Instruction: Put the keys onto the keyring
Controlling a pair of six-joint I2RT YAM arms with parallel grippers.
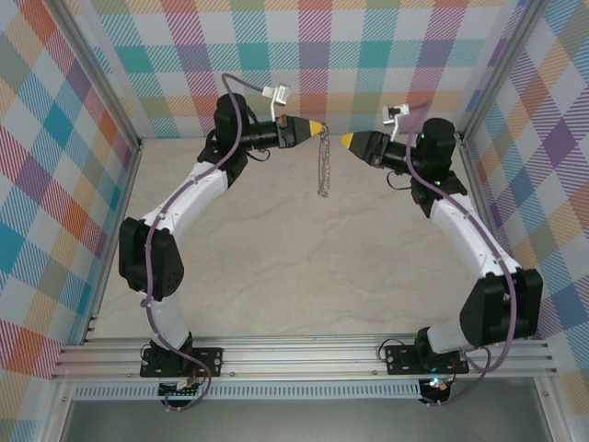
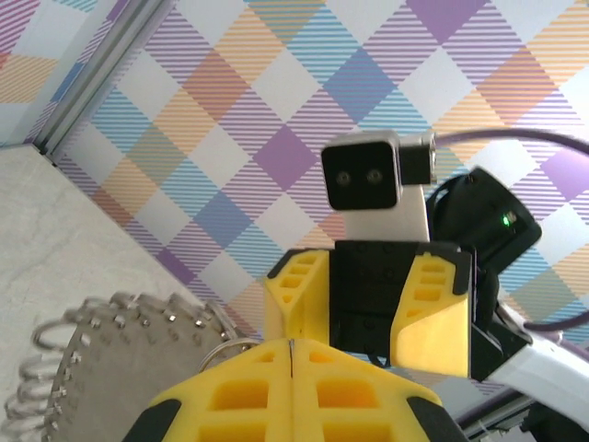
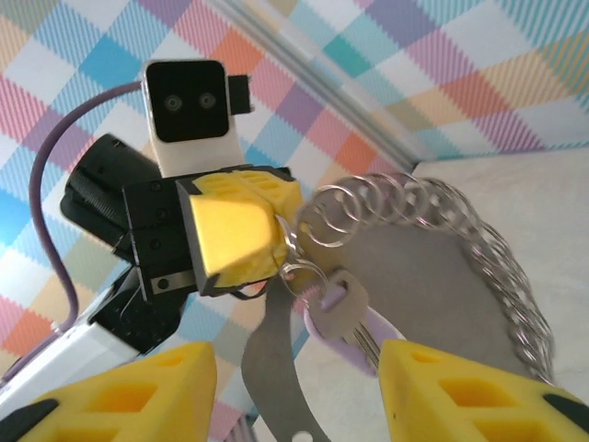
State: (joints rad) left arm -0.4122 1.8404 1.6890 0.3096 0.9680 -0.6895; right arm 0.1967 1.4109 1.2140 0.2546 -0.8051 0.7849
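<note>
The left jaws are closed, their yellow fingers (image 3: 235,230) pressed flat together and pinching the keyring (image 3: 515,276) at their tip. From the top camera the keyring (image 1: 323,166) hangs straight down from that tip as a thin grey chain-like strip, clear of the pale surface (image 1: 276,249) below it. In the left wrist view the two fingers (image 2: 276,396) meet along one tight seam, and the keyring (image 2: 110,368) shows just to the left of them as a flat grey piece edged with small wire coils.

The right jaws stand open and grip nothing. Their two yellow fingers (image 3: 166,396) sit well apart at the bottom of the right wrist view. They point at the left jaws tip to tip, near but not touching. In the left wrist view the same fingers (image 2: 428,313) are spread on either side of their black body.

The keys (image 3: 339,308), a lilac tab with a small grey metal blade, hang just under the tip of the left jaws. They touch the keyring there, at a small wire loop. In the right wrist view they lie ahead of the right jaws, in line with the gap between the fingers and not touched by either one.

A plaid wall (image 1: 368,55) stands behind both arms.
</note>
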